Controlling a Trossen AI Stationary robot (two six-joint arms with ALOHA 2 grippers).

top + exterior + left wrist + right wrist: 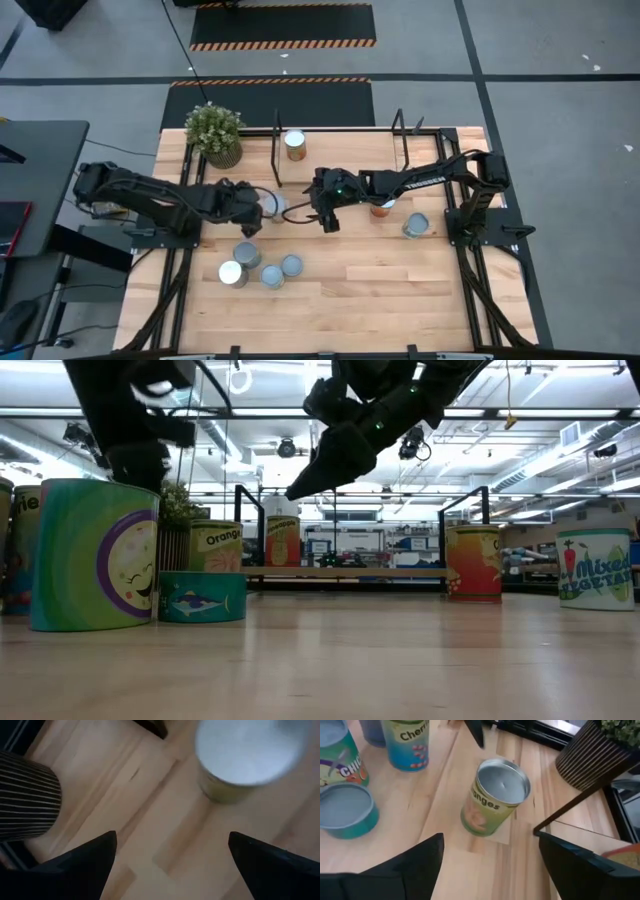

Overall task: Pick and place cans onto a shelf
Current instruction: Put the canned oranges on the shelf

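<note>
— So, what's on the far left of the high view?

— The plant [213, 133] at the upper left of the table [400, 290], in a ribbed pot. Below it the left gripper [262, 212] hangs over bare wood, its fingers wide apart with nothing between them, just beside the oranges can [275, 206].

— Is that the can both wrist cameras see?

— I think so. In the right wrist view it stands upright at the centre, green and yellow label [496, 797], plain silver lid. The left wrist view catches only its blurred top in the upper right.

— And the other cans?

— Four sit in a cluster [258, 266] at lower left of centre. One is already on the shelf [340, 152], near its left bracket: the tin [294, 145] at upper centre. Further right, an orange one [381, 207] lies partly under the right arm, and a teal one [415, 226] stands beyond it.

— The right gripper?

— Mid-frame [328, 217], raised well off the wood in the low view, fingers spread and empty, pointed toward the oranges can.

— How would that can handle?

— Rigid metal, I'd guess, fairly heavy if full, so it won't crush. The paper label looks smooth, so it might slip. I'd take it across the round side, about mid-height, squarely, so it stays upright.
</note>
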